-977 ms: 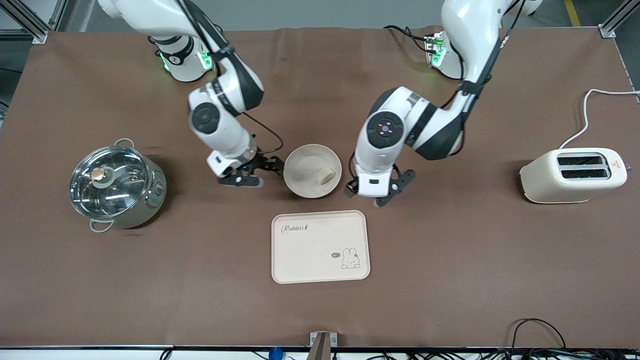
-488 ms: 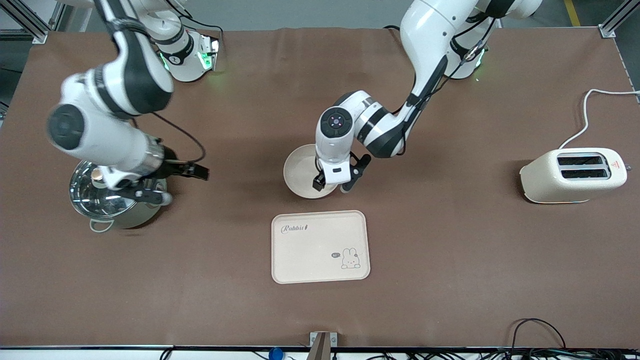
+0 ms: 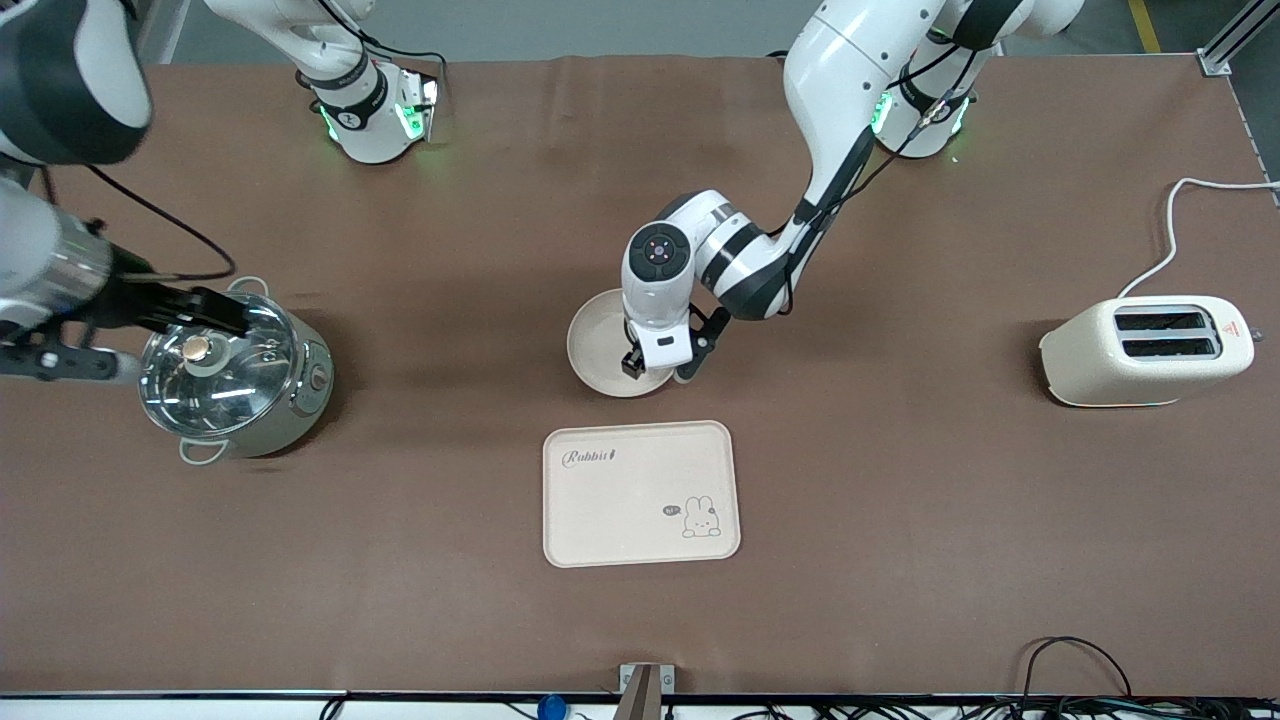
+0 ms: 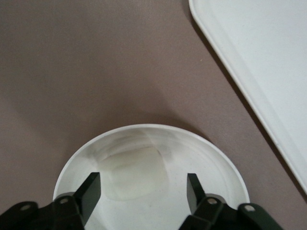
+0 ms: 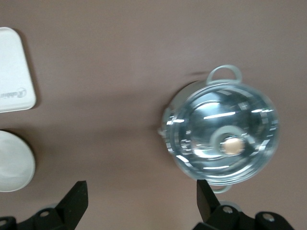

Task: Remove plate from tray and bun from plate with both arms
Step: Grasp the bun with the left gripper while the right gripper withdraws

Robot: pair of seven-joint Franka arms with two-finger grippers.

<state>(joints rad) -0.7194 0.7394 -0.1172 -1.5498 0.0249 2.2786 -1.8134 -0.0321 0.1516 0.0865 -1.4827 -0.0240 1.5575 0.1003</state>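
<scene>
The round cream plate sits on the brown table, farther from the front camera than the tray. The bun lies in the plate; the left hand hides it in the front view. My left gripper is open and low over the plate, with its fingers on either side of the bun. My right gripper is open, empty and high over the pot; in its own view it hangs over bare table beside the pot.
A rectangular cream tray with a rabbit drawing lies nearer the front camera than the plate. A steel pot with a glass lid stands toward the right arm's end. A cream toaster stands toward the left arm's end.
My right gripper left the plate's side and swung up and away over the pot. My left gripper moved from beside the plate to over it, straddling the bun.
</scene>
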